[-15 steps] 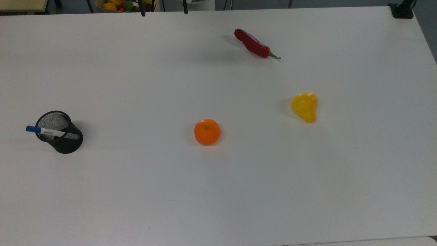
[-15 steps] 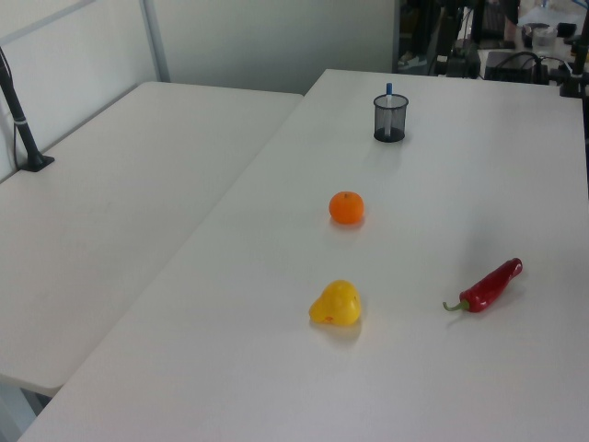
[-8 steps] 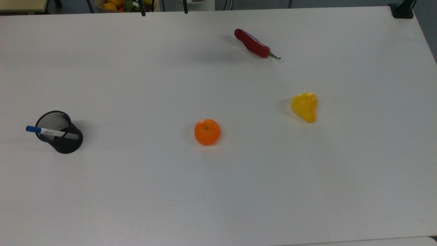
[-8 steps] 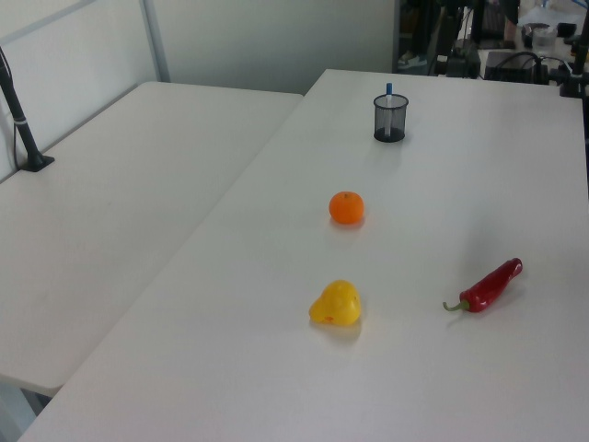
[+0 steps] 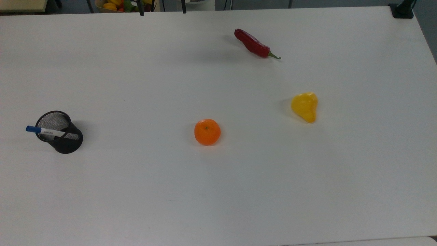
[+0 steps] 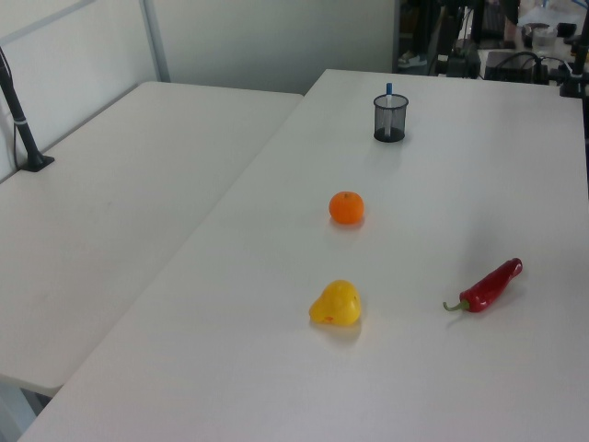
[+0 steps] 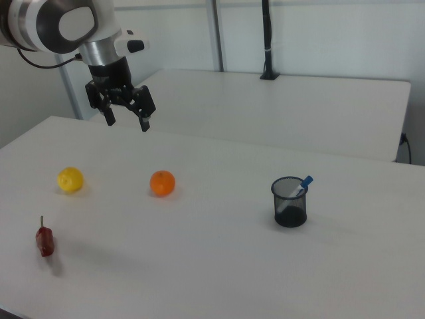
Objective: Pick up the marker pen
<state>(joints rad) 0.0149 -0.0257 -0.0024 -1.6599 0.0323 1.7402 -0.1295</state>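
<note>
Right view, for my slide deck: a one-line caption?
Open claw hovers above the white table, far from the marker pen in its mesh cup.

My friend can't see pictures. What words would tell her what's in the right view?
A robot gripper hangs open in the air above a white table, far from the marker pen standing blue cap up in a black mesh cup. An orange, a yellow fruit and a red chili lie apart on the table.

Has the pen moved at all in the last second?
No. The pen leans in the black cup as before, blue cap over the rim toward the top view's left, equally far from the orange.
</note>
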